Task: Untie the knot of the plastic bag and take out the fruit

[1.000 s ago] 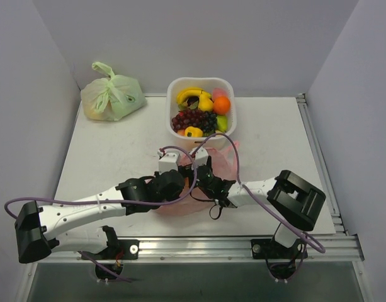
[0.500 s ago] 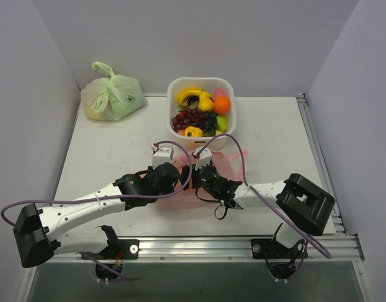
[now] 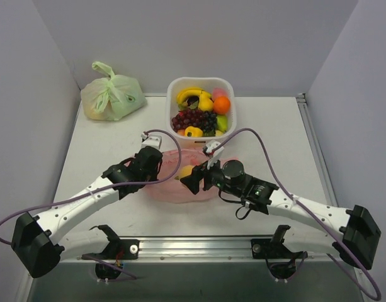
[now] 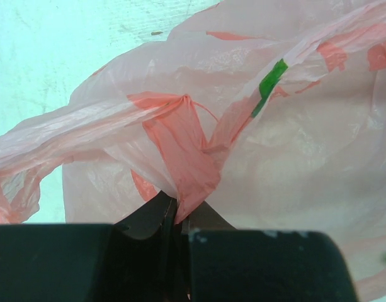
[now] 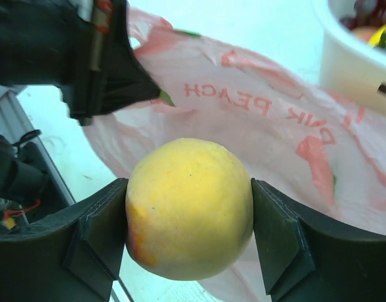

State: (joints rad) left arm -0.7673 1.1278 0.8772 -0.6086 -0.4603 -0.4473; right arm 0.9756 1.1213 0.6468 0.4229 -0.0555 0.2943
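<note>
So the bag (image 3: 164,189) is a thin, see-through pink carrier, all crinkly. It lies slumped on the table (image 3: 98,151) just in front of the basket (image 3: 169,104), between the two arms. The darker pink strips are printed on the plastic, and there's a small green mark (image 4: 270,85) printed on one fold.

The right wrist view shows red lettering on the bag (image 5: 344,107), upside down from that angle. "PEACH" reads fine. The word next to it looks like "PINK", but the plastic is creased there, so I'm not sure.

The left gripper (image 4: 178,211) is clamped tight on a gathered pink fold at the bag's left edge, fingers (image 4: 148,217) pressed together with the plastic between them.

The right gripper (image 5: 189,211) is grasping the peach (image 5: 189,189), one black pad (image 5: 101,229) on each side. The peach is round and smooth, mostly yellow, with an orange-red blush low on one side. From the top camera the peach (image 3: 186,171) sits over the middle of the bag.

The basket is white and full of fruit: bananas, an orange, dark grapes. A tied green bag (image 3: 112,95) sits in the back left corner, well apart from everything else.
</note>
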